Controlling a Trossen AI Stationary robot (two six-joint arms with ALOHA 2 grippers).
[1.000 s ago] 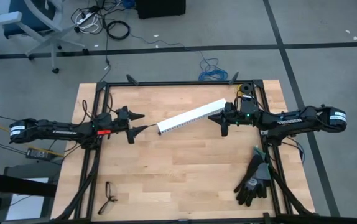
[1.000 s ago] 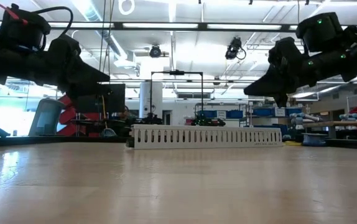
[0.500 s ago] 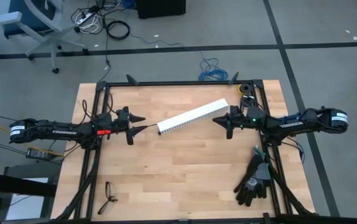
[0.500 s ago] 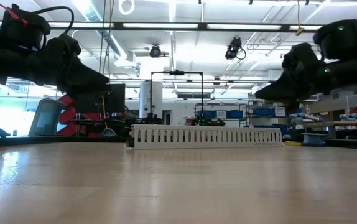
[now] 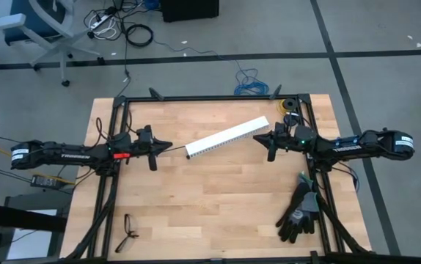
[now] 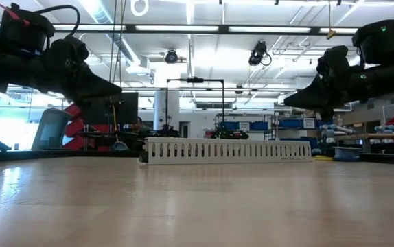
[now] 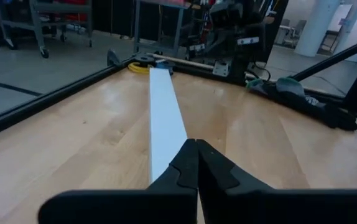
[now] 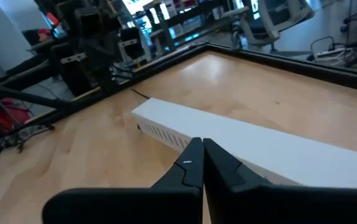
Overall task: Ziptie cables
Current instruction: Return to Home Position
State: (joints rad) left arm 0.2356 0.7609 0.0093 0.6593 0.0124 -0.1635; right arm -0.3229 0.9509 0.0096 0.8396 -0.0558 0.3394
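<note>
Grey floor (image 5: 386, 66) with an office chair (image 5: 45, 29) — strip lights (image 6: 183, 29) along the ceiling.

Bright even overhead light, ceiling strip lights (image 6: 183, 29) glaring, faint shadows on table (image 5: 218, 198)

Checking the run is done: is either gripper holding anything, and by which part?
Nothing is held. The left gripper and the right gripper both have fingers shut and empty, each clear of the white cable duct lying between them.
</note>
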